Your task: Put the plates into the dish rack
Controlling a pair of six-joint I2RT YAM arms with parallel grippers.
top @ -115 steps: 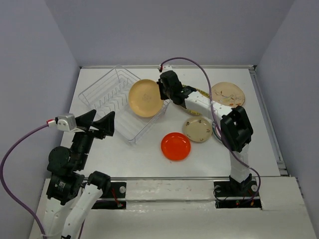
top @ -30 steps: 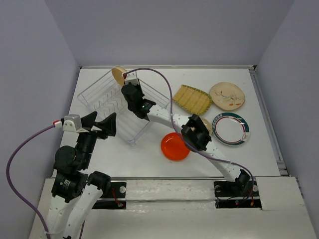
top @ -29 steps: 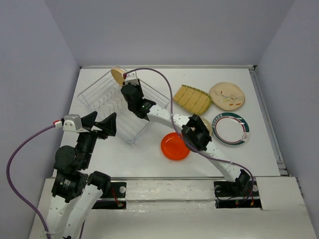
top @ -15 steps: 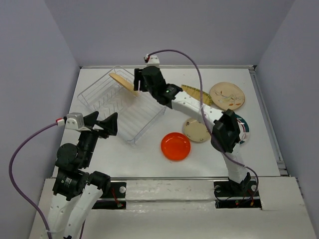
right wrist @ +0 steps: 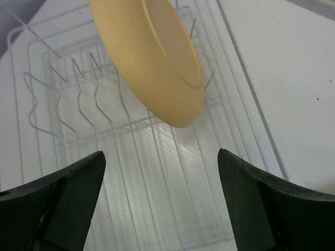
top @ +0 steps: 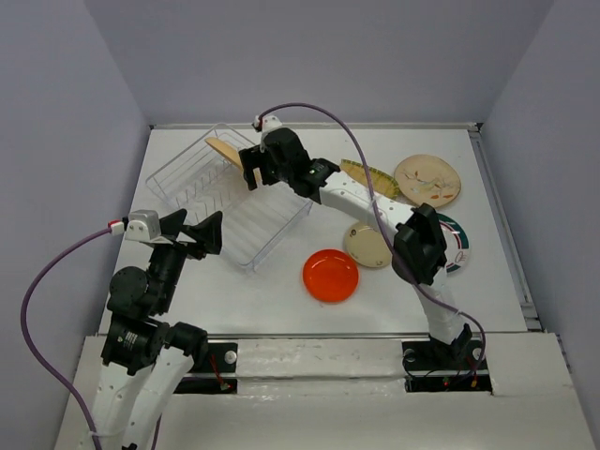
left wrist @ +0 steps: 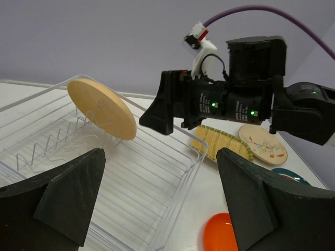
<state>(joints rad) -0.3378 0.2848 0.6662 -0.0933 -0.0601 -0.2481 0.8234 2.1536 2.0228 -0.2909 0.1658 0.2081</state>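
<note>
The peach plate leans tilted on the tines at the far end of the white wire dish rack. My right gripper hovers just right of it, open, the plate free ahead of its jaws. Down at the rack's near left corner, my left gripper is open and empty, looking across the rack at the plate. On the table lie the ribbed yellow-olive plate, cream painted plate, green-red rimmed plate, small beige plate and red-orange plate.
The right arm stretches over the ribbed plate and part of the rimmed plate. Its purple cable arcs above the table's back. Grey walls close in the table on three sides.
My right gripper has opened and let go of the peach plate, which now rests against the rack's tines. The left arm has hardly moved.
</note>
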